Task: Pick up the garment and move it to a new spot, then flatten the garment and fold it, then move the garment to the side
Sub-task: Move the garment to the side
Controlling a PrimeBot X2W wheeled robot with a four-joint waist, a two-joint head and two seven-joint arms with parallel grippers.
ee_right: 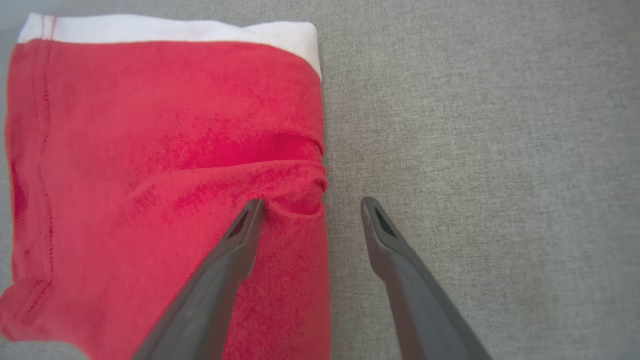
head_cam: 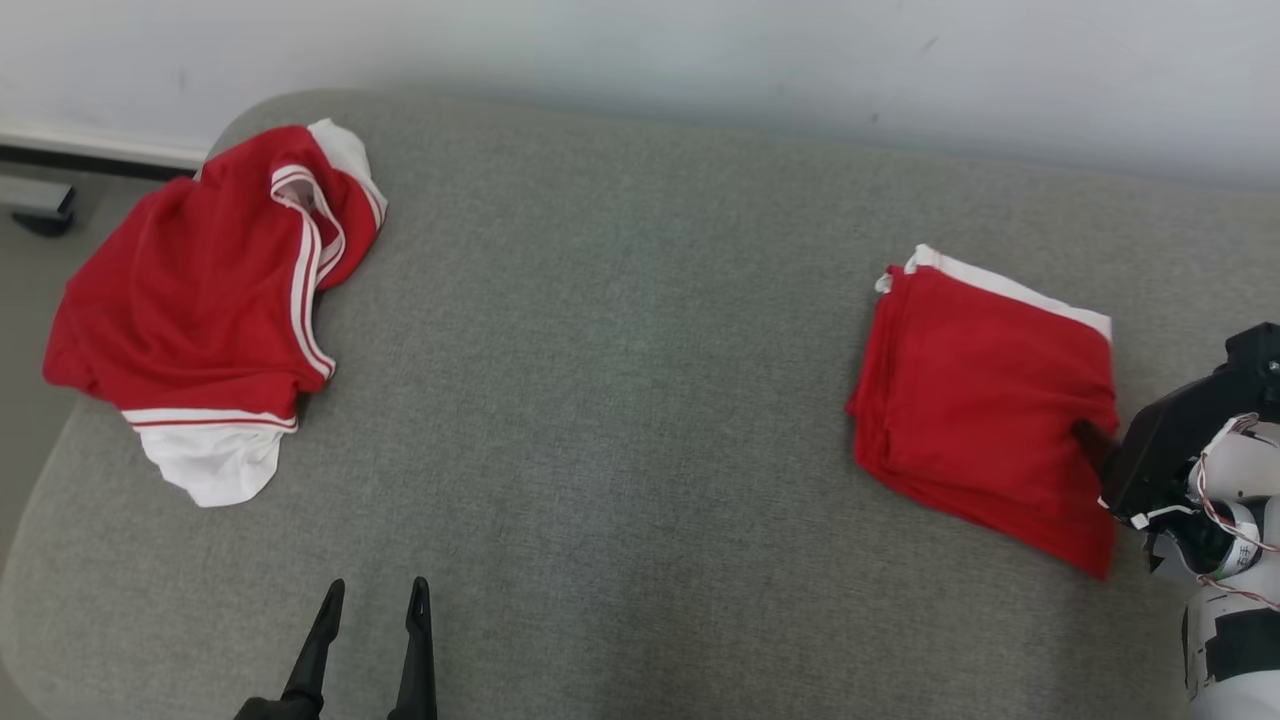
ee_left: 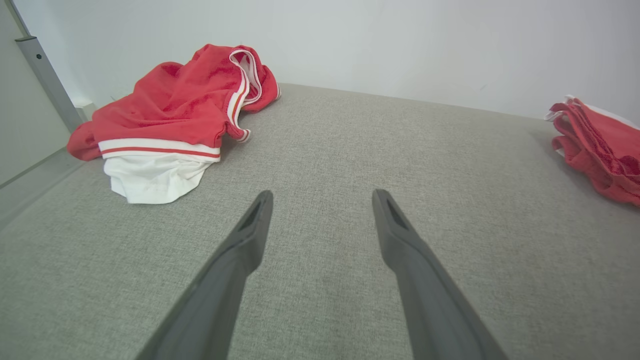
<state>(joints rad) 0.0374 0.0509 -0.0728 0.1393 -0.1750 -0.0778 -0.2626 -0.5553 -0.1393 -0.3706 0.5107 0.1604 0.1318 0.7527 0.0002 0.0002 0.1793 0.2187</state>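
The folded garment (head_cam: 985, 400) is red with a white edge band. The crumpled garment (head_cam: 190, 300) is red with white stripes and a white panel. The surface (head_cam: 620, 400) is flecked grey.

- Worktop (head_cam: 640, 400): grey woven fabric cover with rounded corners, set against a pale wall. Bare cloth lies under and straight ahead of the left jaws.
- Crumpled garment (head_cam: 200, 290): red with white stripes and a white band, loosely heaped. It lies ahead of the left jaws and off to their left, well apart from them, and reaches the worktop's left edge.
- Folded garment (head_cam: 985, 400): red, folded flat into a rectangle, with a white strip on the side farthest from the right jaws. One side edge runs between the right jaws. Far to the right of the left jaws.
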